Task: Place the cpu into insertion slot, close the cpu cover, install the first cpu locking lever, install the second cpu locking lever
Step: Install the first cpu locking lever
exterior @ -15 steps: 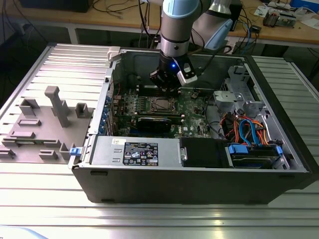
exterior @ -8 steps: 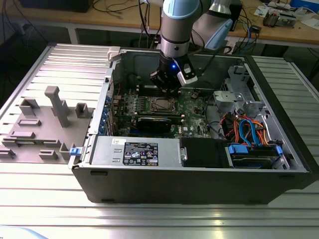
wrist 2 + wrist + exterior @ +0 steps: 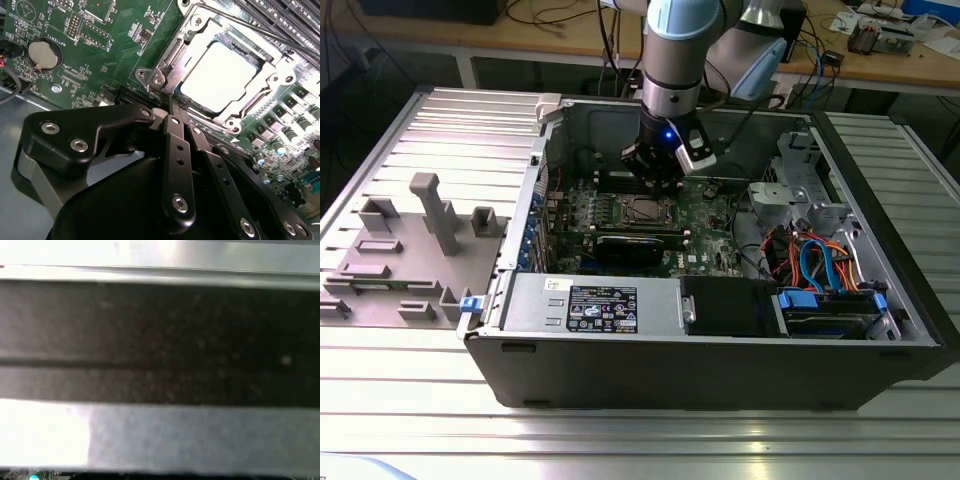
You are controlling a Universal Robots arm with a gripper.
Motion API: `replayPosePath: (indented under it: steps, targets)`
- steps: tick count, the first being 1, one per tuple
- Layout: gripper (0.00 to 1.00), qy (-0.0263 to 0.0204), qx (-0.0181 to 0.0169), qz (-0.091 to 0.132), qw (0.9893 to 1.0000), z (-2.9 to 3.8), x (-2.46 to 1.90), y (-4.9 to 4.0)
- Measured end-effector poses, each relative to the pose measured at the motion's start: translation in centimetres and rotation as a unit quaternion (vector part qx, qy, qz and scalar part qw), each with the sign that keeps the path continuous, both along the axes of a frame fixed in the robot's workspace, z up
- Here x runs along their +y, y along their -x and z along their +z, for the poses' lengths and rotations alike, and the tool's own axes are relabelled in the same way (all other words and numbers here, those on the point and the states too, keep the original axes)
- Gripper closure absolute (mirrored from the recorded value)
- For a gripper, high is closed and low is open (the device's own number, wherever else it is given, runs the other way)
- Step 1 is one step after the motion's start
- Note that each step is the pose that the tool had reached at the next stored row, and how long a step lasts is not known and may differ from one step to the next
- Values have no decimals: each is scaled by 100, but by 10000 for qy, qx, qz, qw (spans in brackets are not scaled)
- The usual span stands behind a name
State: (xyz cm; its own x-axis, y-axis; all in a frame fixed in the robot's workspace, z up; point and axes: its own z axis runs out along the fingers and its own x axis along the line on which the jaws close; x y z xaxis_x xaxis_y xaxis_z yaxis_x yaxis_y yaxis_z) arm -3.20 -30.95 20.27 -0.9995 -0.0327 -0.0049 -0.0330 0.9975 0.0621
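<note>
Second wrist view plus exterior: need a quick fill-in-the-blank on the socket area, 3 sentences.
1. The cpu sits inside the insertion slot, framed by the silvery cpu ____.
2. The circuit board around the socket is ____ in colour.
3. In the exterior view, the gripper hangs inside the open computer ____.

Missing words: cover; green; case

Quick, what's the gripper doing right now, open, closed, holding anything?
Gripper: fingers shut together, holding nothing visible, tips at the edge of the cpu cover, which lies closed over the cpu.
</note>
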Motion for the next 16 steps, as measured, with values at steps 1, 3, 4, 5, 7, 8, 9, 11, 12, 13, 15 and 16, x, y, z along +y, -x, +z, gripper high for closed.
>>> replayPosePath:
  steps: [1, 3, 4, 5, 7, 8, 9, 11, 12, 13, 15, 16]
  targets:
    - [89, 0, 0, 0, 10000, -5, 0, -1]
    - [89, -1, 0, 0, 10000, -15, 0, -4]
    - [89, 0, 0, 0, 10000, -18, 0, -4]
    - [89, 0, 0, 0, 10000, -20, 0, -5]
    - [89, -11, 1, 0, 10000, -22, 0, -6]
    - [89, -22, 0, 0, 10000, -23, 0, -5]
    - [89, -29, 0, 0, 10000, -24, 0, -5]
    - [89, -42, 0, 0, 10000, -24, 0, -6]
    - [89, -49, 1, 0, 10000, -23, 0, -6]
    - [89, -53, 0, 0, 10000, -22, 1, -6]
    - [89, -57, -2, 0, 10000, -7, 1, -6]
    - [89, -59, -3, 0, 10000, 8, 3, -7]
